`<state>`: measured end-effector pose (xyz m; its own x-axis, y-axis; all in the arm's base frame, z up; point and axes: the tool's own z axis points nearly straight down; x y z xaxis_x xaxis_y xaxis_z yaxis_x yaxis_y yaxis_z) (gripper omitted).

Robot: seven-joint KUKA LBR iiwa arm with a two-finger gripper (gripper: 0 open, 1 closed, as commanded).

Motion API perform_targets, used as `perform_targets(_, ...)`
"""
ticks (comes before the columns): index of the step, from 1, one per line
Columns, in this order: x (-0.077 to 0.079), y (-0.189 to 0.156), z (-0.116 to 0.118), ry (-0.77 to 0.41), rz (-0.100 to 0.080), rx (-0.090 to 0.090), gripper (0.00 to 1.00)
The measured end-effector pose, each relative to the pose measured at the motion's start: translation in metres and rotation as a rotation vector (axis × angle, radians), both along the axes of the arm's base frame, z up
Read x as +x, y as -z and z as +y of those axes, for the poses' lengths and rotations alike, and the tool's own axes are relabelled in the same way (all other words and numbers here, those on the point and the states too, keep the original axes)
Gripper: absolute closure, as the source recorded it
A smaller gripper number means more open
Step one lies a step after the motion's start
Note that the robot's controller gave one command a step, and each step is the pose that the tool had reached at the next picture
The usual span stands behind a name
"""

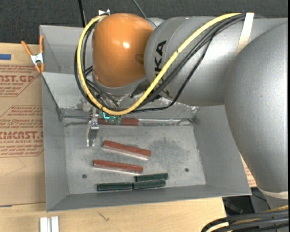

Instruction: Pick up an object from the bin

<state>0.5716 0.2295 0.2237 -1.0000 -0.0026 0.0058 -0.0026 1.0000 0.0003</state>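
Grey metal bin (58, 144) with six small flat bars on the floor. Landmark for all places here: the middle bar (126, 149), long and red-brown, lying a bit slanted in the middle of the floor.

Big silver arm (208, 66) with an orange cover (118, 47) and yellow and black cables (82, 47), reaching in from the right, above and behind the middle bar.

Tool (92, 133) poking down from under the orange cover, just left of the middle bar's left end and a little behind it. Low down, close to the bin floor. Near that left end but apart from it. Cannot tell if the tool is spread or pressed together.

Back bar (125, 122), red-brown too, behind the middle bar and right by the bin's back wall, partly hidden under the arm. Left end just beside the tool. Touching or not: cannot tell. Nearest thing to the tool.

Front bar (117, 166), also red-brown, just in front of the middle bar, almost side by side with it, not touching.

Three green bars, dark, farther in front of the middle bar, near the front wall. One (115, 187) to the front and left, the other (151, 179) two to the front and right. Ends close together.
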Motion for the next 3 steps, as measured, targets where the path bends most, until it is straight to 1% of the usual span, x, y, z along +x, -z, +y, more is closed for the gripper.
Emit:
perform_targets(1, 0.002, -0.004, -0.001, 0.002, -0.007, 0.001, 0.00)
perform_targets(2, -0.018, 0.022, -0.021, -0.078, -0.017, 0.005, 0.00)
perform_targets(3, -0.032, 0.069, -0.066, -0.307, -0.006, 0.002, 0.00)
